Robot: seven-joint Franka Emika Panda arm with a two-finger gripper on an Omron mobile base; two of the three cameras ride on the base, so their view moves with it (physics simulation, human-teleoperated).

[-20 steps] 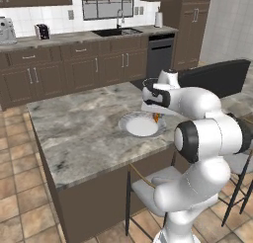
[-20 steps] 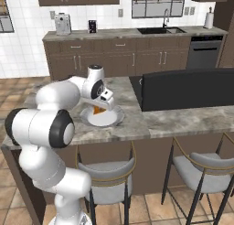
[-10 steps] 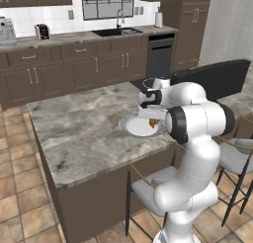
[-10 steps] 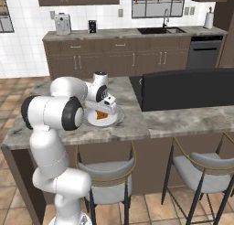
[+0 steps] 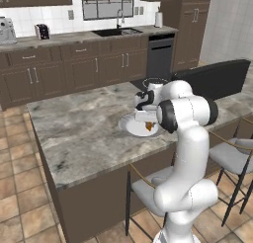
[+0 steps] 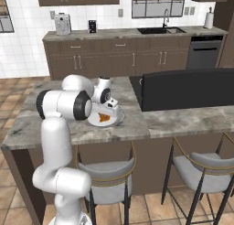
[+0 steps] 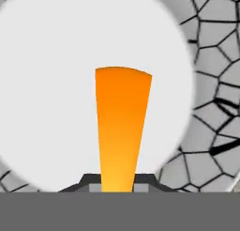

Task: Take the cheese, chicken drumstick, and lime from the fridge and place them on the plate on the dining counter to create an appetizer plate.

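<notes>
Jaws are pinching the cheese (image 7: pixel 122 127) right over the plate (image 7: pixel 51 84) on the tabletop (image 5: pixel 79 133), so it's looking like item one; drumstick and lime probably left.

From where I sit, the worktop (image 5: pixel 79 133) lies bare from the plate (image 5: pixel 129 124) out toward 9 o'clock in the left base view, so a pincer could pass freely there. The plate's white face is open on both sides of the cheese (image 7: pixel 121 127), which stands at its middle in the hand view. At 3 o'clock in the right base view a dark raised block (image 6: pixel 187 89) walls off that side. Two stools (image 6: pixel 106 174) crowd the near edge.
</notes>
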